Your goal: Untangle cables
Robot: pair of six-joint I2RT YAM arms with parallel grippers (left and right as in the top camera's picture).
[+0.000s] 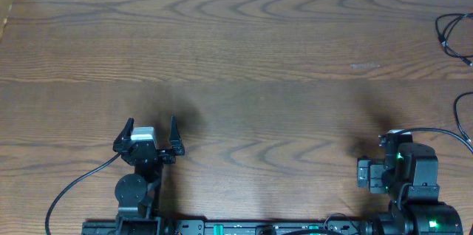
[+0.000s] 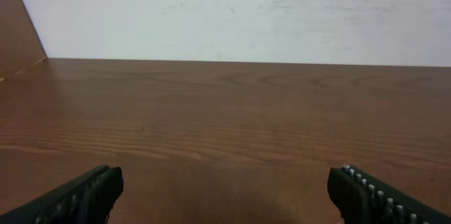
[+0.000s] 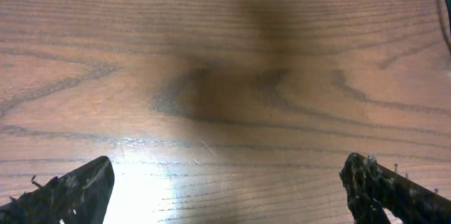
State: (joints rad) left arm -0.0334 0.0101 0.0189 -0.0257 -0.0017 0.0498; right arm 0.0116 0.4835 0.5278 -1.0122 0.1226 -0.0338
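Plainly, a thin black cable (image 1: 443, 40) lies looped at the table's (image 1: 236, 43) far right edge, partly cut off by the frame, with both grippers spread wide and holding nothing.
Near the table's front edge, the left gripper (image 1: 151, 123) points toward the far edge, its jaws apart over bare wood; a thicker black cord (image 1: 74, 183) curves from its arm to the front left. The right gripper (image 3: 224, 189), at the front right, faces down at the table, its fingers well apart, its shadow dark on the grain. The table's middle lies between them, and a white wall (image 2: 246, 13) rises behind the table's far edge.
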